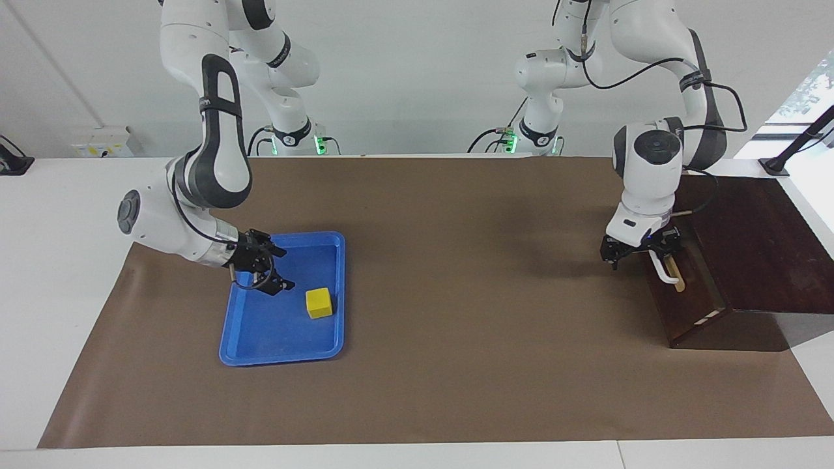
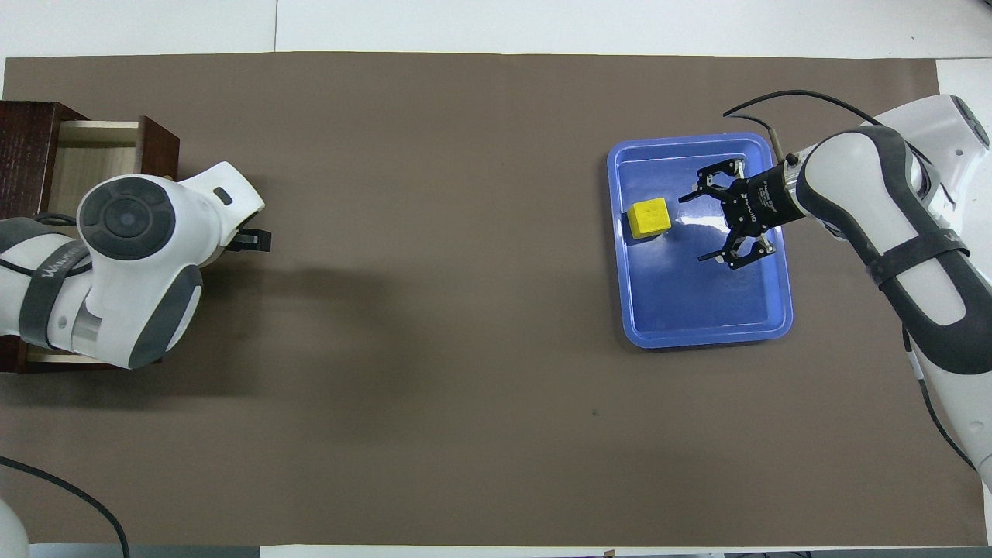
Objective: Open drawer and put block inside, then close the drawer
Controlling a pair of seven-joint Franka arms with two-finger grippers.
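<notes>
Overhead view: the left arm's wrist (image 2: 139,263) covers most of the drawer (image 2: 93,155), its handle and the left gripper (image 2: 252,241). The wooden box (image 2: 27,136) is cut off by the frame edge. Contact between gripper and handle (image 1: 659,268) cannot be told.

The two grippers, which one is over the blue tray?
The right gripper, open, is over the tray beside the block. The left gripper is at the drawer handle.
</notes>
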